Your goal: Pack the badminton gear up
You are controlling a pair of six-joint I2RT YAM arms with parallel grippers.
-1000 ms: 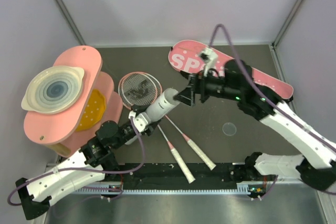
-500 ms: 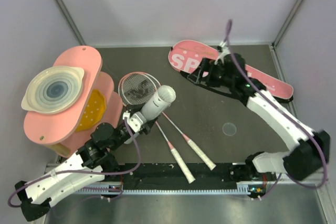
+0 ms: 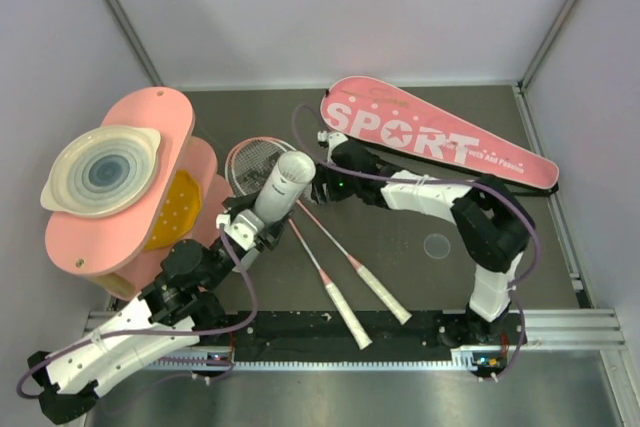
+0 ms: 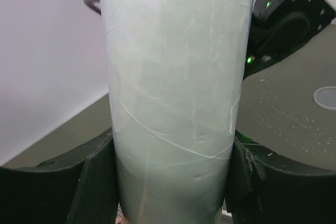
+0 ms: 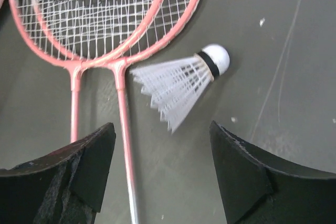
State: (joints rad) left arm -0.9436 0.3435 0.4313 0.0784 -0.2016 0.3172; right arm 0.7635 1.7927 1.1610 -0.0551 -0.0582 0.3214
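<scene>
My left gripper (image 3: pixel 252 231) is shut on the lower part of the long white tube (image 3: pixel 281 185), which tilts up over the racket heads; the tube (image 4: pixel 176 87) fills the left wrist view between both fingers (image 4: pixel 97 182). Two pink-framed rackets (image 3: pixel 262 162) lie crossed on the table, handles toward the near edge. My right gripper (image 5: pixel 161 129) hangs open just above the table. A white feather shuttlecock (image 5: pixel 181 85) lies a little ahead of its fingertips, beside the racket throats (image 5: pixel 100 64). The pink SPORT bag (image 3: pixel 430 137) lies flat at the back right.
Pink rounded boards (image 3: pixel 165 117) with a white ringed dish (image 3: pixel 100 169) stand at the left. A small clear disc (image 3: pixel 437 245) lies on the dark table right of the racket handles (image 3: pixel 372 289). The right arm (image 3: pixel 420 192) stretches across the table's middle.
The right arm swung left off the bag and came down beside the tube's open end, over the shuttlecock. The left arm shifted the tube slightly left and more upright.
</scene>
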